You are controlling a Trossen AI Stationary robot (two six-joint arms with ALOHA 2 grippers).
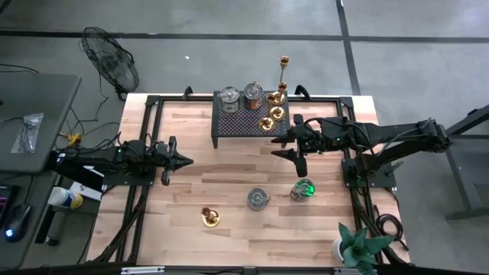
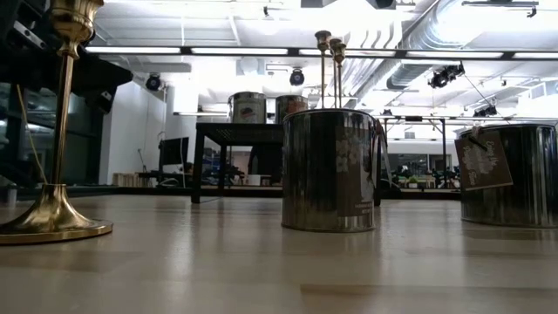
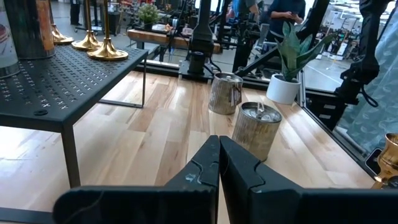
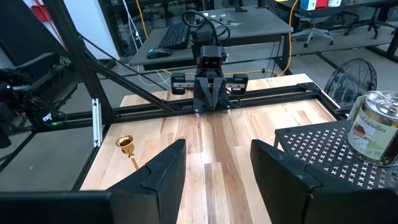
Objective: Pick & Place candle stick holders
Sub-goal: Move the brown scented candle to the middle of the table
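Your right gripper [image 1: 290, 145], fingers spread and empty, hovers just beside the brass candlesticks [image 1: 273, 114] on the black stand [image 1: 237, 122]; your left gripper [image 1: 183, 160] waits pressed shut.

Robotics lab: exposed ceiling ducts [image 2: 453, 35], desk keyboard [image 4: 176, 35].

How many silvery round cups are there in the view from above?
4. Two stand side by side on the black stand: left cup and right cup. Two stand on the bare wood: middle cup and cup nearer the plant. None seems hidden.

Overhead, tabletop-level, two facing wrist views, shared table [image 1: 229, 164]
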